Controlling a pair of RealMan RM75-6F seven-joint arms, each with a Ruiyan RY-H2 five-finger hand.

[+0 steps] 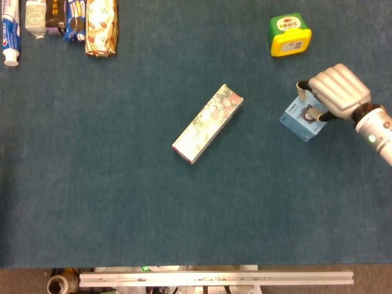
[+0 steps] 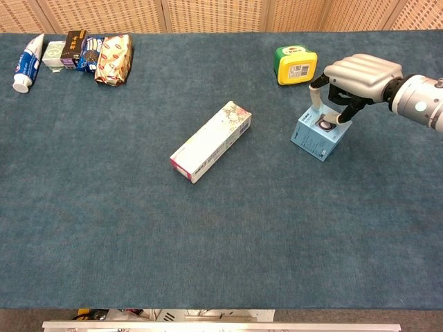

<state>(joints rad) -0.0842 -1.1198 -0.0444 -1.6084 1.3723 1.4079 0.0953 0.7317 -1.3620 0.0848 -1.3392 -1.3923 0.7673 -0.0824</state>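
A small light blue box (image 1: 299,122) (image 2: 315,140) with a dark round mark on top stands on the blue cloth at the right. My right hand (image 1: 334,92) (image 2: 356,75) sits over its far right part. The thumb presses the box's far left corner, and the curled fingers (image 2: 338,118) press its top right edge, but the hand does not grip the box. The box rests on the cloth. A long floral carton (image 1: 207,124) (image 2: 210,141) lies diagonally at the centre. My left hand is in neither view.
A yellow and green container (image 1: 289,35) (image 2: 295,64) stands just beyond the right hand. Along the far left edge lie a toothpaste tube (image 1: 10,32) (image 2: 26,63), small packets (image 2: 70,50) and a gold foil bag (image 1: 101,27) (image 2: 113,59). A metal rail (image 1: 214,278) runs along the near edge.
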